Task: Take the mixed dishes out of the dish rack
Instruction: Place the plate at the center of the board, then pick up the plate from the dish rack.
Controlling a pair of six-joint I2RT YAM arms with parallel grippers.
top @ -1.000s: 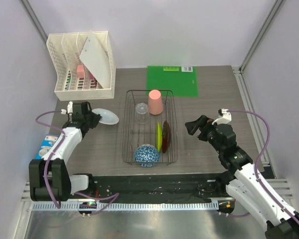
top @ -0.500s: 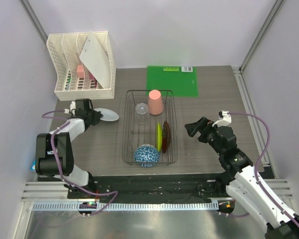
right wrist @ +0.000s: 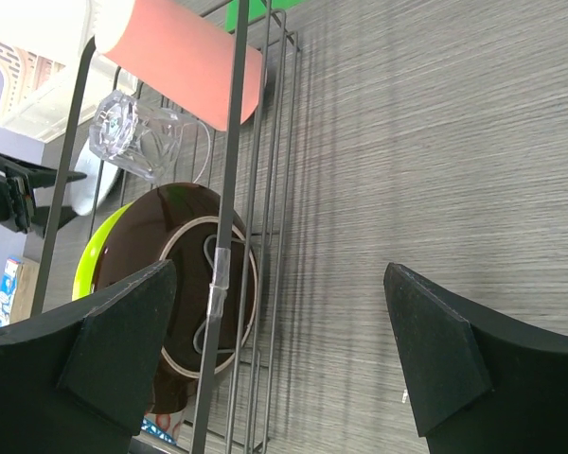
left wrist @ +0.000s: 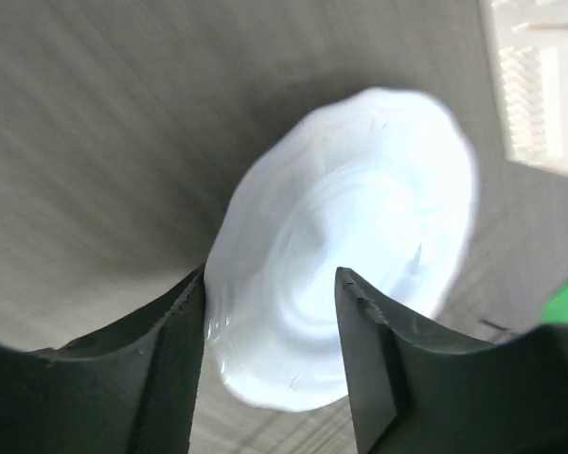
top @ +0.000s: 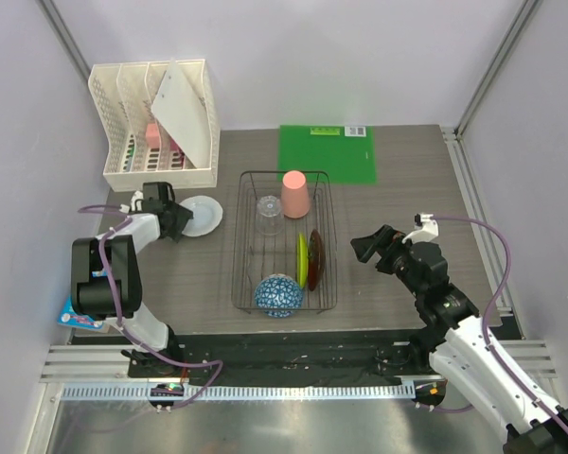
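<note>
dish rack [top: 265, 255] sits mid-table holding the pink cup [top: 295, 194], glass tumbler [top: 270, 213], yellow-green plate [top: 302, 258], dark red plate [top: 314, 257] and patterned bowl [top: 278, 295]. the white plate [top: 202, 214] lies on the table to its left, rim between the left gripper's [top: 175, 219] parted jaws. the right gripper [top: 369, 244] gapes wide beside the rack, gripping nothing.

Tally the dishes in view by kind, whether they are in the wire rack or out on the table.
Plates: 3 (white plate, yellow-green plate, dark red plate)
Cups: 1 (pink cup)
Glasses: 1 (clear glass)
Bowls: 1 (blue-and-white bowl)
Total: 6
</note>
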